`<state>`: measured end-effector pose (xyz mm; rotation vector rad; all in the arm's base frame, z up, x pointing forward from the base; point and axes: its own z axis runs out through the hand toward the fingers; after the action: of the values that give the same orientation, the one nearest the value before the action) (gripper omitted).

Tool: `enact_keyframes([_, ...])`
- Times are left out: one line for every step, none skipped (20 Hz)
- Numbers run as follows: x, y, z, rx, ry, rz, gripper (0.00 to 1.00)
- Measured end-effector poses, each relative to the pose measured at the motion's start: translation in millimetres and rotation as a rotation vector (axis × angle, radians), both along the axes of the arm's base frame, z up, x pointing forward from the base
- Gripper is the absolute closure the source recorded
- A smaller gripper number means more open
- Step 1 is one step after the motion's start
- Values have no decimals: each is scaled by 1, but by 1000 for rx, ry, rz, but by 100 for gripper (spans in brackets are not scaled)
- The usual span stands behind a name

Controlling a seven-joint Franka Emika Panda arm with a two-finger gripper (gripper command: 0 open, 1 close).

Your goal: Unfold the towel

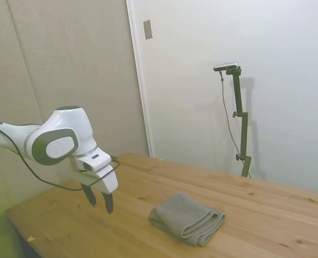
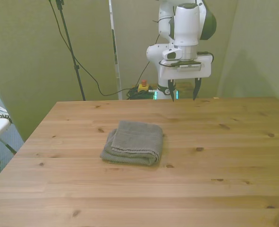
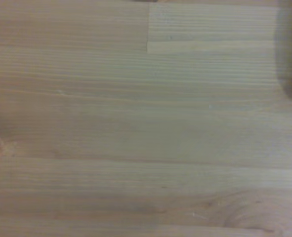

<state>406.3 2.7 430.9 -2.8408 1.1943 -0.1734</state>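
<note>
Towel (image 2: 133, 142) folded on table (image 2: 215, 179), pincer (image 2: 182, 96) released and apart from it, wrist view only bare wood

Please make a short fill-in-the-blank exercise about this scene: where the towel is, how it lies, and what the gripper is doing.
1. The towel lies on the wooden table and is still ____, with layered edges showing.
2. The gripper has its fingers ____ and holds nothing.
3. In the front view, the towel lies toward the front view's ____ of the gripper.
4. The wrist view shows only bare ____, not the towel.

Missing words: folded; open; left; wood
</note>
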Motion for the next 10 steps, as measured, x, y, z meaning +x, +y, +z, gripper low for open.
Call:
enact_keyframes([0, 0, 0, 3, 0, -2, 0])
enact_keyframes([0, -1, 0, 14, 0, -8, 0])
enact_keyframes([1, -5, 1, 17, -2, -16, 0])
enact_keyframes([3, -14, 4, 22, -10, -36, 0])
enact_keyframes([6, -30, 8, 26, -18, -66, 0])
enact_keyframes([9, -51, 12, 31, -28, -100, 0])
enact_keyframes([11, -78, 16, 35, -38, -136, 0])
enact_keyframes([13, -106, 18, 40, -48, -168, 0])
enact_keyframes([14, -133, 19, 45, -55, -193, 0])
enact_keyframes([14, -159, 20, 47, -60, -214, 0])
